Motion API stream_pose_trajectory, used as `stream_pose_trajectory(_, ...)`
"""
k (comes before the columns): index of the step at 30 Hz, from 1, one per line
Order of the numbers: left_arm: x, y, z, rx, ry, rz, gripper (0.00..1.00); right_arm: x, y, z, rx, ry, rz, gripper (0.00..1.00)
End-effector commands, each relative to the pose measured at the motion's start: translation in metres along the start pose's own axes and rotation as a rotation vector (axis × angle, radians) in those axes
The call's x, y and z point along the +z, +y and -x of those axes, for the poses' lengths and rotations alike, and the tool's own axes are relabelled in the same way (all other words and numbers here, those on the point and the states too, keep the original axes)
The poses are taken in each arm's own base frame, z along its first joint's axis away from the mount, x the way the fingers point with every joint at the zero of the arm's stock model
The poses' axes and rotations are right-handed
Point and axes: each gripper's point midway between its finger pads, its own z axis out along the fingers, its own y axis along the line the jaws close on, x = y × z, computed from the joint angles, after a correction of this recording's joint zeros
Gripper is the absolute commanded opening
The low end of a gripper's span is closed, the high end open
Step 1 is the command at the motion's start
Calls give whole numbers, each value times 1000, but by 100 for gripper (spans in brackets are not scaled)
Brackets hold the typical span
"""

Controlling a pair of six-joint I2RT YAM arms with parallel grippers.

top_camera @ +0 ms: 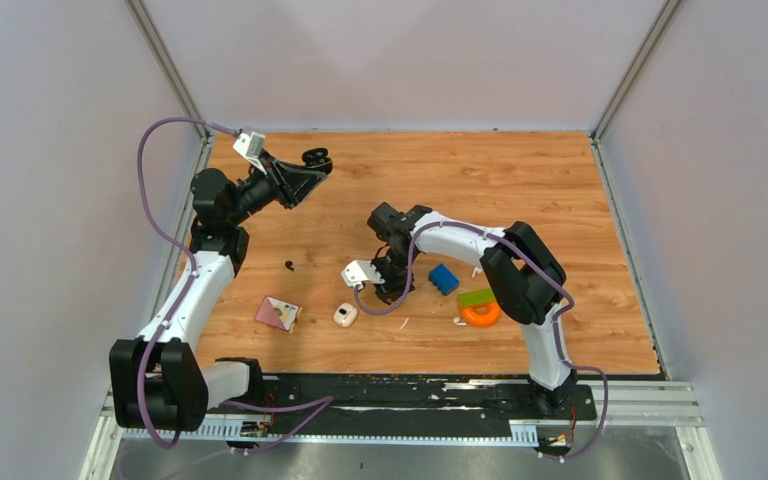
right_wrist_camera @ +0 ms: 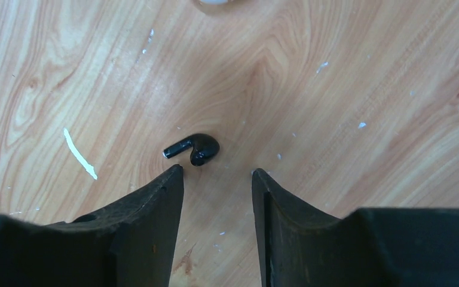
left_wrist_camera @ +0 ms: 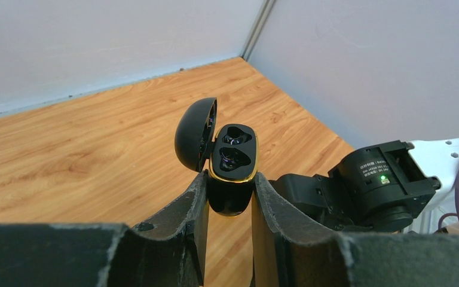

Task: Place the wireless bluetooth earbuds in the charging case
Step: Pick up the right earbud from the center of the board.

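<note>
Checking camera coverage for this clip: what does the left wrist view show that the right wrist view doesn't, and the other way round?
Left wrist only: the black charging case, its lid open, clamped in the left pincer, with part of the right arm behind it. Right wrist only: a black earbud lying on the wood just ahead of the open right pincer, plus a white streak. Both: the wooden table.
</note>
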Motion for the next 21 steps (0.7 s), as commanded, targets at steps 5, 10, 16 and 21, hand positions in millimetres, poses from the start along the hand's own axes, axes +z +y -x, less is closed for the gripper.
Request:
stream_pose_trajectory(5, -1, -2, 14, 59, -36, -3, 0, 15, 15, 16, -41, -56, 102, 42)
stream_pose_trajectory(10, -1, -2, 13, 57, -37, -2, 0, 21, 18, 23, -12, -64, 111, 41)
stream_pose_trajectory(16, -1, -2, 10, 50, -34, 1, 0, 22, 21, 23, 16, -51, 110, 39)
stream_pose_trajectory(21, -2, -1, 10, 49, -35, 1, 0, 21, 22, 14, 33, -26, 100, 37)
